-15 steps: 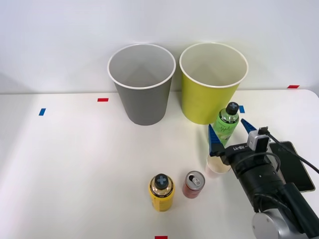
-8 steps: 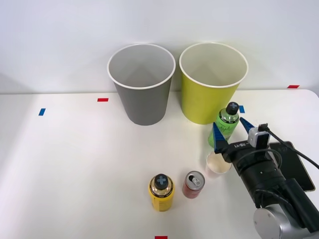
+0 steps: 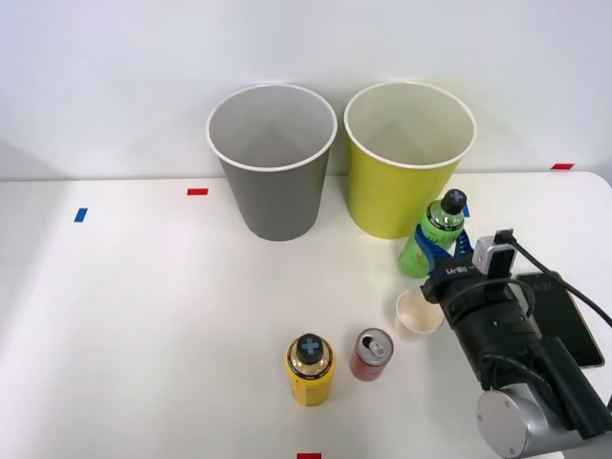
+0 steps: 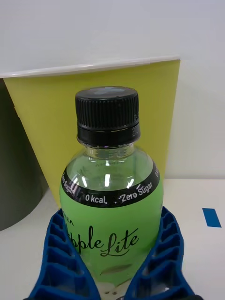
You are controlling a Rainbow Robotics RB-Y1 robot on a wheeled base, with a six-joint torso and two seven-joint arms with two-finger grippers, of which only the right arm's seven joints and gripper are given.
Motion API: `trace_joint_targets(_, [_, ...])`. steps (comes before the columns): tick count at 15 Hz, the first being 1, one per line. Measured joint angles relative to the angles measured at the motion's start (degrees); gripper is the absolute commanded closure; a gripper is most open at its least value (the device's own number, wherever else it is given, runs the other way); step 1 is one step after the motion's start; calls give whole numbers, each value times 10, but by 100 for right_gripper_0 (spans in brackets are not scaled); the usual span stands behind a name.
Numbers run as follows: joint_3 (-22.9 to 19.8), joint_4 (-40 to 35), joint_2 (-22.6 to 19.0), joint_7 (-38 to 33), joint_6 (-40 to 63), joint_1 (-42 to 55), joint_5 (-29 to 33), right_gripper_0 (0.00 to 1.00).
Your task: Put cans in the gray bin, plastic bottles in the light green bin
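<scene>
On the white table [image 3: 143, 316], the gray bin [image 3: 273, 182] stands at the back with the light green bin [image 3: 406, 182] just beside it on the right. Nearer the front stand a yellow bottle [image 3: 310, 369] with a black cap, then the red can [image 3: 371, 353] with its tab opening up, then a small pale paper cup [image 3: 418, 314]. Right of the cup, the right gripper [image 3: 448, 256] is clenched on the green plastic bottle [image 4: 111, 206], its blue ribbed fingers [image 4: 61, 262] pressed to both sides of the label; the bottle tilts, in front of the light green bin. Its label reads "0 kcal.", "Zero Sugar" and "Lite". A dark tablet [image 3: 566, 320] lies at the far right.
</scene>
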Motion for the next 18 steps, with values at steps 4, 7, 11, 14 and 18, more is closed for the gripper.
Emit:
trace_joint_targets(4, [8, -2, -4, -2, 1, -1, 3, 100])
trace_joint_targets(7, [26, -6, -17, -7, 1, 4, -2, 100])
trace_joint_targets(11, [30, -38, -28, -10, 1, 11, -2, 100])
trace_joint_targets(14, [38, -79, -44, -12, 1, 27, -2, 100])
trace_joint_targets(18, [36, -167, -68, -12, 41, 53, -2, 100])
